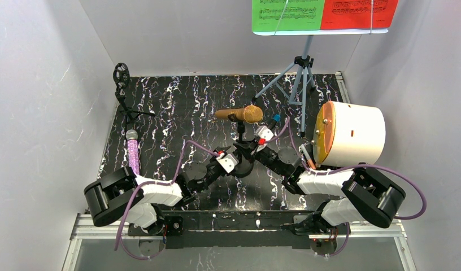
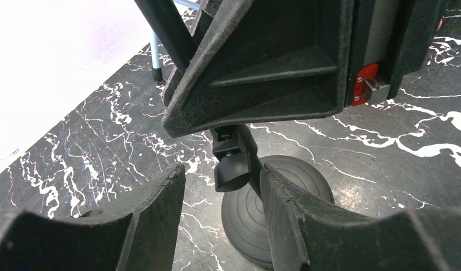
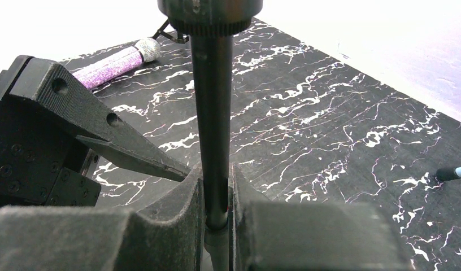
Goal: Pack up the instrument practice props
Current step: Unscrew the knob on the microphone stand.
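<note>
The right wrist view shows the right gripper [image 3: 217, 195] pinching the pole of the thin black mic mount [image 3: 212, 113] (matte, grainy fingers pressed on both sides). The left wrist view shows the left gripper [image 2: 222, 172] held low, fingers spread either side of the mount's knuckle above its ribbed round base [image 2: 290, 189]. From above, both arms reach inward, and the gold microphone [image 1: 239, 114] lies on top of the mount, mid-table.

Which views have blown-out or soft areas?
Left wrist: wall at top left blown out white, stand base sharp. Right wrist: wall clipped white, near fingers soft, mic mount pole crisp. Top external: evenly lit, sharp; score sheets cut by the top edge.
</note>
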`<action>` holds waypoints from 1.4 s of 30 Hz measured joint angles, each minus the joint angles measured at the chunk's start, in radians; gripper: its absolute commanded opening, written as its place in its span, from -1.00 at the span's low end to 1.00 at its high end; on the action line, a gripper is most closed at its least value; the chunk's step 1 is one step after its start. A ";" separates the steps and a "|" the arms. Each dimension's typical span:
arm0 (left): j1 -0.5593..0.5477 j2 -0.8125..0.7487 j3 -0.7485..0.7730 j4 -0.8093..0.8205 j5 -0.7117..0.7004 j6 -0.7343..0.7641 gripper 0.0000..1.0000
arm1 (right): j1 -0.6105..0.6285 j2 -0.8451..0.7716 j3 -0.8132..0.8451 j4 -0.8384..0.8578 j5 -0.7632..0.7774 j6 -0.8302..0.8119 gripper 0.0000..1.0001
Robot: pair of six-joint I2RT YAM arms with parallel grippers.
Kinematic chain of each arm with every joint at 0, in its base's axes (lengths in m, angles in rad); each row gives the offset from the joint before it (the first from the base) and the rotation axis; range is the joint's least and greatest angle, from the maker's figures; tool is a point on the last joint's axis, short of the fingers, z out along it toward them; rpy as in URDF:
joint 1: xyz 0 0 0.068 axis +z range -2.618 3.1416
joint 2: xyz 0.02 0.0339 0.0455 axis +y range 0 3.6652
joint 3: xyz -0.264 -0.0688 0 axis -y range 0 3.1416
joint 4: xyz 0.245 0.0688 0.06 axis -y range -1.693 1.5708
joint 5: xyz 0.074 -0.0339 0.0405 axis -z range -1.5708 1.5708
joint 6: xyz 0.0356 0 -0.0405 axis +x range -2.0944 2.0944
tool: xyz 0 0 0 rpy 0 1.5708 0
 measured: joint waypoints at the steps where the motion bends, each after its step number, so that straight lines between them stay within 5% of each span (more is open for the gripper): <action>1: 0.000 0.000 0.000 0.003 -0.001 -0.002 -0.07 | 0.002 0.000 0.000 0.000 0.001 -0.001 -0.97; 16: -0.005 0.013 0.000 0.021 -0.007 -0.050 -1.00 | 0.014 0.011 -0.007 0.027 0.040 -0.004 -0.97; 24: -0.001 0.013 0.000 0.023 -0.011 -0.210 -1.00 | 0.014 0.026 -0.007 0.048 0.043 -0.004 -0.97; 42: 0.219 0.032 0.022 -0.021 0.247 -1.262 -1.00 | 0.014 0.052 -0.007 0.087 0.093 0.000 -0.97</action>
